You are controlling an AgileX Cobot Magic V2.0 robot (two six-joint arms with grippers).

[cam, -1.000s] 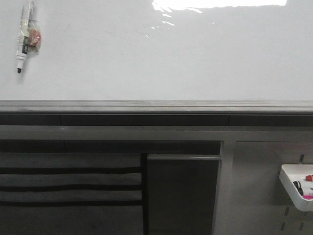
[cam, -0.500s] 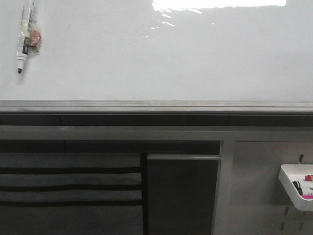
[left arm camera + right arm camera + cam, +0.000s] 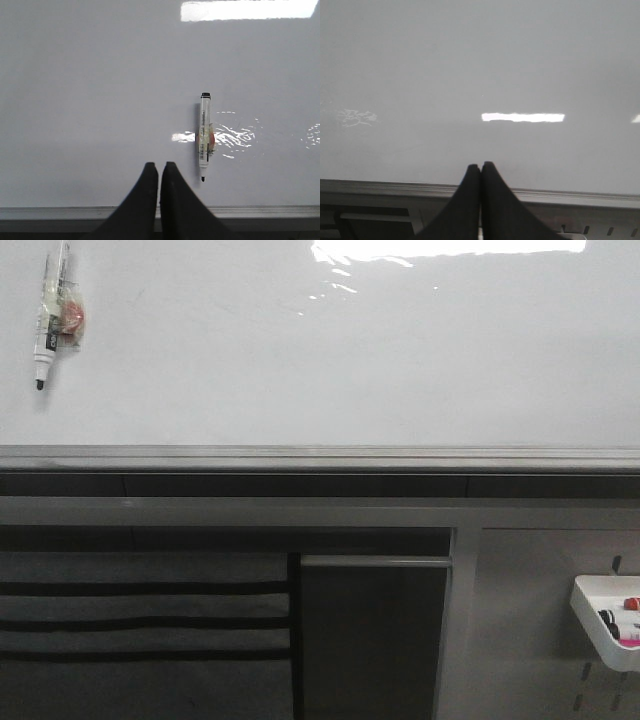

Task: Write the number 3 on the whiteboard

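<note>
Both your claws, left gripper (image 3: 159, 169) and right gripper (image 3: 480, 169), are pinched empty; approach the marker (image 3: 204, 136) on the whiteboard (image 3: 320, 360) closed and you'll knock it loose.

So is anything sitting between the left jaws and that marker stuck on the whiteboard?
Nothing visible. In the left wrist view the left gripper, jaws shut and empty, points at bare whiteboard, with the marker just beside it, tip down. Only clear board surface lies between them. No 3 is drawn yet.
</note>
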